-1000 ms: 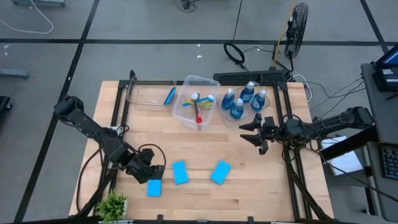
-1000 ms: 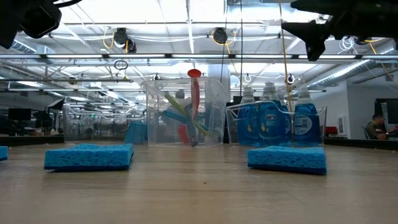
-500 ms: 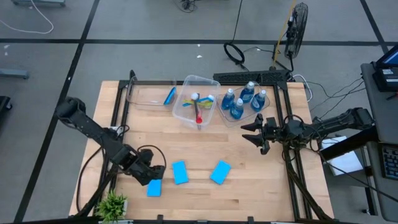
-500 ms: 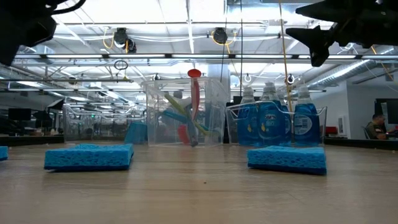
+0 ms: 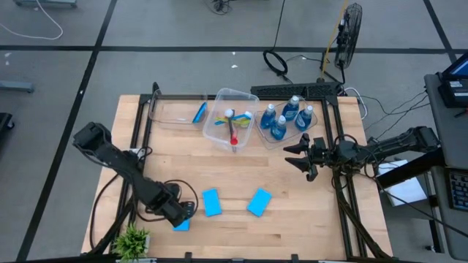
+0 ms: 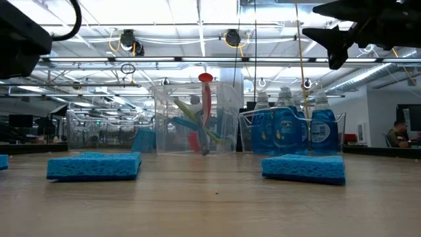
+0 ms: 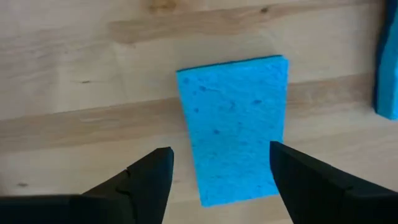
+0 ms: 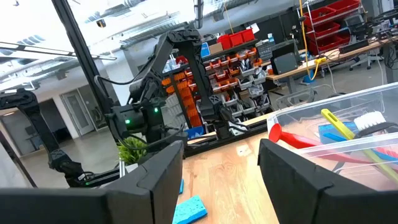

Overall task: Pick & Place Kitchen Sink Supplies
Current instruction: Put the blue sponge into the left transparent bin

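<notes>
From above, the left gripper [image 5: 178, 212] is hanging low over a flat bright-blue rectangular sponge [image 5: 180, 223] near the small green potted plant [image 5: 132, 239] at the corner of the pale wooden table [image 5: 292, 219]. Two more blue sponges [image 5: 211, 202] [image 5: 259, 202] are lying farther from the plant along the same side. The right gripper [image 5: 298, 156] is waiting, jaws apart, just in front of the clear plastic tub [image 5: 260, 136] holding four small bottles of blue liquid [image 5: 278, 127]. The middle clear tub [image 5: 217, 134] is holding the thin long-handled brushes [image 5: 233, 134]; a fourth blue sponge [image 5: 199, 112] is leaning in the long clear tub [image 5: 165, 117] beside it.

At table height, two sponges [image 6: 94, 166] [image 6: 303, 168] are lying flat in front of the brush tub [image 6: 227, 118] and the bottles [image 6: 285, 129].

Through the left wrist camera, the dark fingers [image 7: 148, 180] are standing apart on either side of the sponge [image 7: 234, 124], not clamped on it.

Through the right wrist camera, the fingers [image 8: 153, 175] are standing open, with the red brush [image 8: 297, 137] showing in its tub [image 8: 360, 121] beyond.
</notes>
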Robot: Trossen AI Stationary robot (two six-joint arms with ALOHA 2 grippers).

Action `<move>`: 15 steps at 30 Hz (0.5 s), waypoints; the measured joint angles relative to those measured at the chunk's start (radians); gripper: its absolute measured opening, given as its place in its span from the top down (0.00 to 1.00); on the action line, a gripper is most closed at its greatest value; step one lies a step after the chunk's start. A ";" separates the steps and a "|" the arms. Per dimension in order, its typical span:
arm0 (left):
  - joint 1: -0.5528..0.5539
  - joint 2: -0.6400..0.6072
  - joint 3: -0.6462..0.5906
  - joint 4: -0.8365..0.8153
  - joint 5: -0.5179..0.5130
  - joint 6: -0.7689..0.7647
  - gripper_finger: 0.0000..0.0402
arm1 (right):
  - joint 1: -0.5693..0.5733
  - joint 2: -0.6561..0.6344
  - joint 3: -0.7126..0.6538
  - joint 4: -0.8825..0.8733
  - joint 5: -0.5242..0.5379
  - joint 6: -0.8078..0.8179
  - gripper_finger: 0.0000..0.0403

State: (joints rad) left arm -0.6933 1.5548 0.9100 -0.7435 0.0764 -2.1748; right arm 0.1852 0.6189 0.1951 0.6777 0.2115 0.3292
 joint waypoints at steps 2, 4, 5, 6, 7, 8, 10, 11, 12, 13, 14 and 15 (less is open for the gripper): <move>-0.005 0.004 0.000 -0.016 -0.006 -0.002 0.37 | 0.000 0.000 0.000 0.000 0.000 0.000 0.51; -0.012 0.004 -0.007 -0.021 -0.012 -0.003 0.39 | 0.000 0.000 0.000 0.000 0.000 0.002 0.51; -0.015 0.004 -0.014 -0.018 -0.015 -0.009 0.40 | 0.000 0.000 0.000 0.000 0.000 0.007 0.51; -0.015 0.004 -0.024 -0.009 -0.018 -0.017 0.41 | 0.000 0.000 0.000 0.000 0.000 0.013 0.51; -0.015 0.004 -0.034 -0.003 -0.021 -0.028 0.41 | 0.000 0.000 0.000 0.000 -0.001 0.019 0.51; -0.015 0.004 -0.044 0.004 -0.023 -0.036 0.42 | 0.000 0.000 0.000 0.000 -0.002 0.025 0.51; -0.015 0.004 -0.057 0.029 -0.026 -0.037 0.43 | 0.000 0.000 0.000 0.000 -0.003 0.026 0.51; -0.014 0.004 -0.067 0.050 -0.027 -0.031 0.43 | 0.000 0.000 0.000 0.000 -0.003 0.026 0.51; -0.014 0.004 -0.077 0.069 -0.031 -0.025 0.43 | 0.000 0.000 0.000 0.000 -0.003 0.026 0.51; -0.014 0.004 -0.088 0.090 -0.035 -0.024 0.43 | 0.000 0.000 0.000 0.000 -0.003 0.026 0.51; -0.014 0.004 -0.103 0.116 -0.036 -0.026 0.43 | 0.000 0.000 0.000 0.001 -0.003 0.026 0.51; -0.014 0.004 -0.118 0.142 -0.039 -0.027 0.43 | 0.000 0.000 0.000 0.002 -0.003 0.026 0.51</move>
State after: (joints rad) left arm -0.7074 1.5585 0.7918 -0.6014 0.0379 -2.2017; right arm 0.1849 0.6189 0.1951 0.6799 0.2081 0.3554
